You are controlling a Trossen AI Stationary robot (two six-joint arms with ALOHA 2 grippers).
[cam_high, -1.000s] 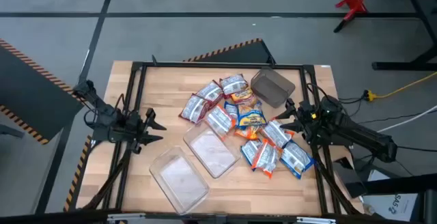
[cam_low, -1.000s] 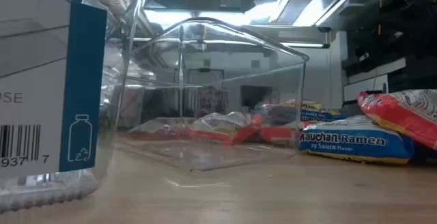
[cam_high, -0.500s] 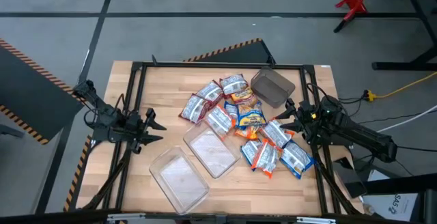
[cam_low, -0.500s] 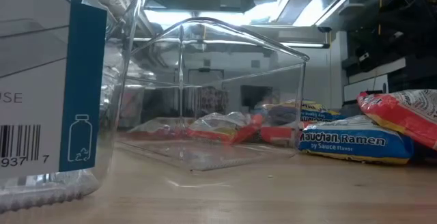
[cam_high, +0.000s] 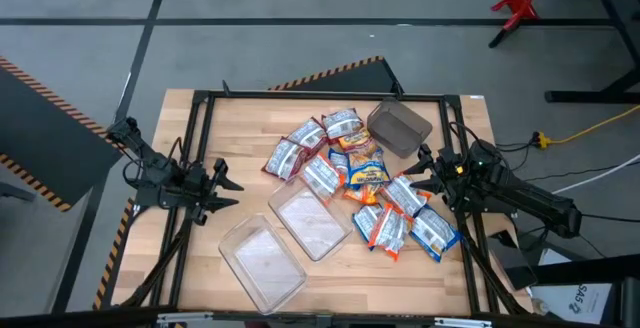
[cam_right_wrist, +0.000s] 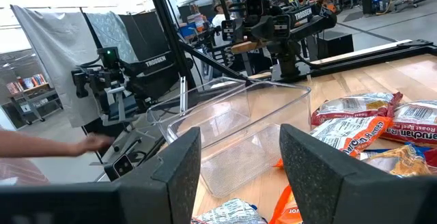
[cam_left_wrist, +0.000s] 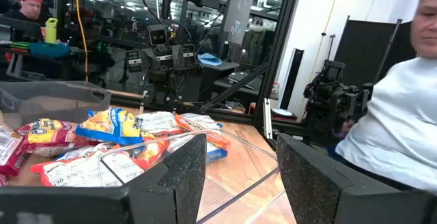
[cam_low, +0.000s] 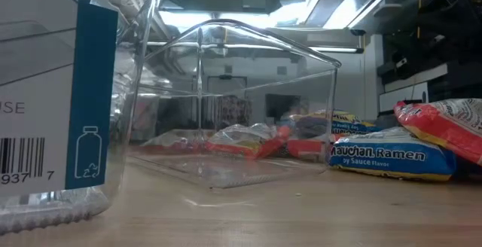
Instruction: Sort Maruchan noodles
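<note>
While nothing is held yet, sorting is judged not started.

Left gripper (cam_high: 222,190) is parked at the counter's (cam_high: 240,128) left edge, well apart from the pile; fingers (cam_left_wrist: 183,176) are seen part open, nothing between them.

Two clear tubs are laid empty on the near half: one (cam_high: 262,261) toward the front-left, the other (cam_high: 312,222) just beside it and touching the pile's edge.

Maruchan noodles (cam_high: 360,183) are heaped mid-counter to the right: blue, orange and red packets, overlapped and tilted on one another, running from behind the clear tubs to the right front. In the low view a blue packet (cam_low: 390,155) is seen flat on the wood with a red one (cam_low: 444,126) propped on it.

Dark grey tub (cam_high: 399,127) is set at the far right, touching the back of the heap.

Right gripper (cam_high: 422,173) is hung at the pile's right edge, just beside the nearest packets; fingers (cam_right_wrist: 308,161) are held part open, empty.

Handling, as judged: packets are light, with a crinkly, slippery film over a brittle noodle block. A hard squeeze could crack it. A pinch across a short edge or an upturned corner is preferred; a flat face gives no purchase. Top, free-lying packets should be taken first, since overlapped ones may drag neighbours. A person in a light top is visible beyond the counter in the left wrist view.
</note>
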